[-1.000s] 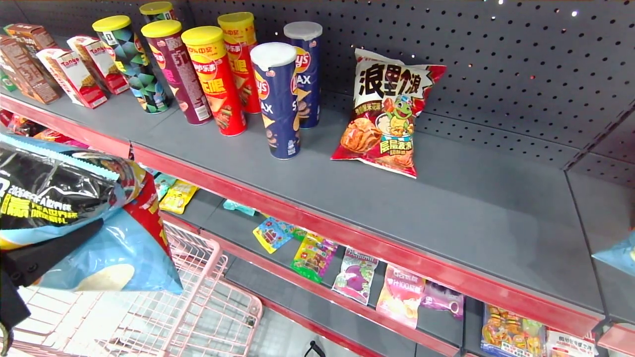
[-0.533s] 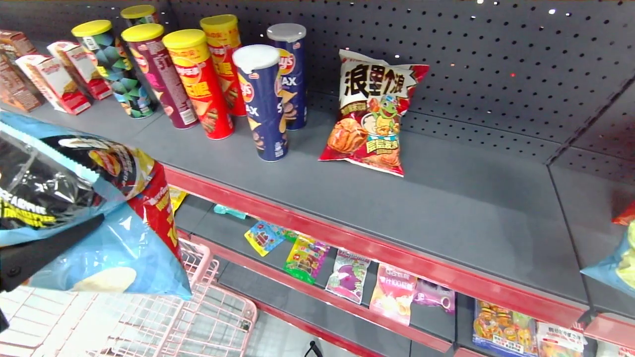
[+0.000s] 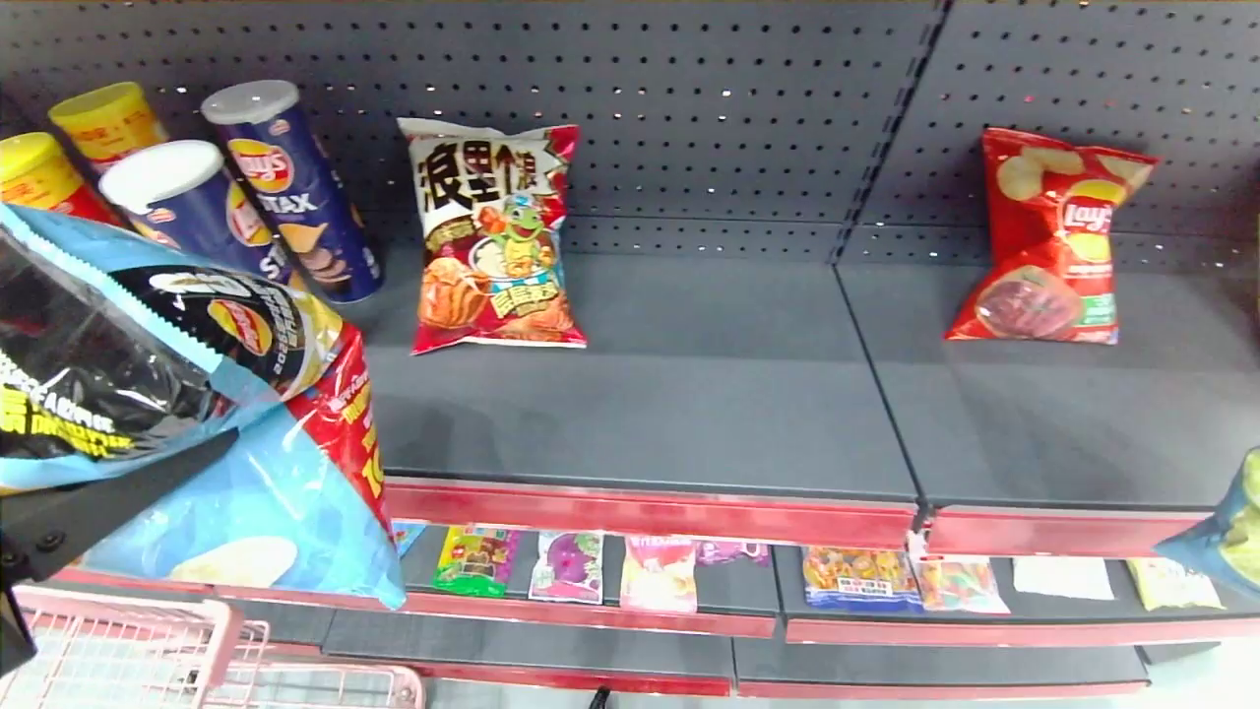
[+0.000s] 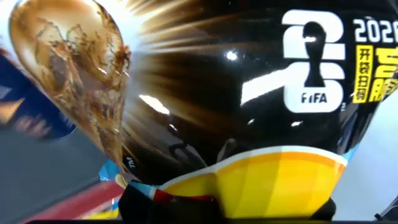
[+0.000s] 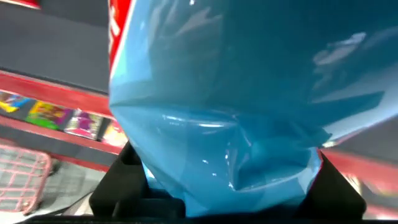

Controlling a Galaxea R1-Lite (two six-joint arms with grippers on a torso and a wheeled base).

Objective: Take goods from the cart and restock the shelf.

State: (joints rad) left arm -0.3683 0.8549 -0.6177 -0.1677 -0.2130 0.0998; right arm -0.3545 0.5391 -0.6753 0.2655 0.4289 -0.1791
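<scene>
My left gripper is shut on a big blue and black chip bag, held at the left in front of the grey shelf and above the pink cart. The left wrist view shows this bag's glossy black face close up, pinched low down by the left gripper. In the right wrist view my right gripper is shut on a light blue chip bag, black fingers on either side. A corner of that blue bag pokes in at the head view's right edge.
On the shelf stand a red frog-print chip bag, a red chip bag further right, and blue and yellow-lidded tubes at the left. Bare shelf lies between the two red bags. Small snack packets line the lower shelf.
The camera has swung right: tubes and frog bag slid left in the picture, and the red chip bag came into view. Both held bags stay gripped.
</scene>
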